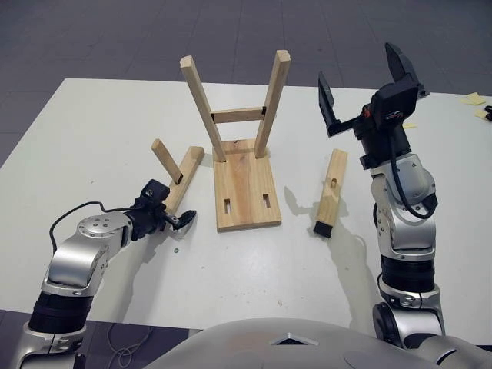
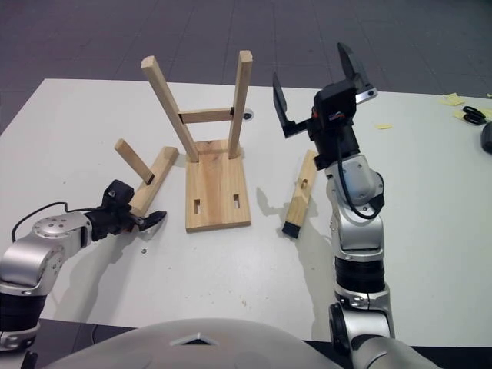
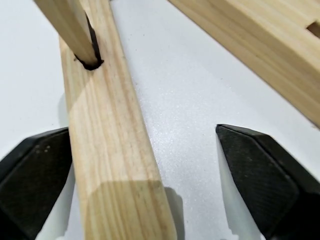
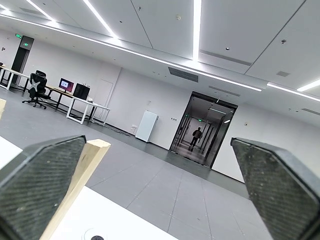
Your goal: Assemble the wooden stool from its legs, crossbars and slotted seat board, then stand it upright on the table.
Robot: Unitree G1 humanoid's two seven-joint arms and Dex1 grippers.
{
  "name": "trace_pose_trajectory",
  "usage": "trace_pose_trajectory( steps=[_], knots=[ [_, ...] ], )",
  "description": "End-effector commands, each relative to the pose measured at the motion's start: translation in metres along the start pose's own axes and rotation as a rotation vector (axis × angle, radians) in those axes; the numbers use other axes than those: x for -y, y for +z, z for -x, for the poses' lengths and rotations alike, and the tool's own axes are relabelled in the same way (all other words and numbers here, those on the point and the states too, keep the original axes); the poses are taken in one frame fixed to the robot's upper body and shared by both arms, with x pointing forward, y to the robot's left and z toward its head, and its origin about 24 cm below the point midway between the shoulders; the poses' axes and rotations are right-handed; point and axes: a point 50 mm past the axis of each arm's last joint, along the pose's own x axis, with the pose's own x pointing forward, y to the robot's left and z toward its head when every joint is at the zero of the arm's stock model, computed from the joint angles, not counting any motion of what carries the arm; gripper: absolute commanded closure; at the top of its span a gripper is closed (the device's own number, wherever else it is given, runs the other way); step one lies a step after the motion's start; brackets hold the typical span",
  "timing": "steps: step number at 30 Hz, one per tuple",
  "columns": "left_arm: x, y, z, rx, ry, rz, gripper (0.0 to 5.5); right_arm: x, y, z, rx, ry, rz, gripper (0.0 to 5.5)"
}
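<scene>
Left gripper (image 1: 181,221), jaws open, straddles a loose leg (image 3: 110,150) lying nearer 1 finger (image 3: 30,175). Right gripper (image 1: 363,84), raised, jaws wide apart and empty, beside the board's (image 1: 246,196) 2 upright legs (image 1: 274,100).

Nothing written, printed or numbered could be read anywhere. A small green lit sign (image 4: 18,36) sat high on the far wall (image 4: 125,95) of the room behind, too small to make out. The yellow paper notes (image 1: 474,99) at the far right edge of the table (image 1: 100,123) bore no marks that could be told
</scene>
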Motion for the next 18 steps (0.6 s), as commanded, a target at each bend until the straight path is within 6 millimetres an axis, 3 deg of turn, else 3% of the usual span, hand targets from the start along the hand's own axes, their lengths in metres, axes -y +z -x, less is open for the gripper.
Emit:
trace_pose_trajectory(
  steps=[1, 3, 9, 13, 18],
  knots=[
    [-0.005, -0.023, 0.001, -0.119, 0.034, 0.017, 1.27, 0.002, 0.001, 0.002, -0.004, -0.013, 0.012, 0.10],
    [-0.003, -0.017, -0.001, -0.072, 0.028, 0.034, 1.63, 0.002, 0.001, 0.002, -0.005, -0.013, 0.012, 0.10],
    [-0.003, 0.041, 0.005, 0.304, -0.079, 0.211, 0.76, 0.002, -0.001, 0.002, -0.012, -0.007, 0.013, 0.10],
    [-0.013, 0.074, 0.020, 0.424, -0.047, 0.166, 0.11, 0.003, -0.001, 0.002, -0.013, -0.005, 0.013, 0.10],
    [-0.024, 0.124, 0.045, 0.658, 0.032, 0.126, 0.11, 0.003, -0.001, 0.002, -0.013, -0.002, 0.012, 0.10]
  ],
)
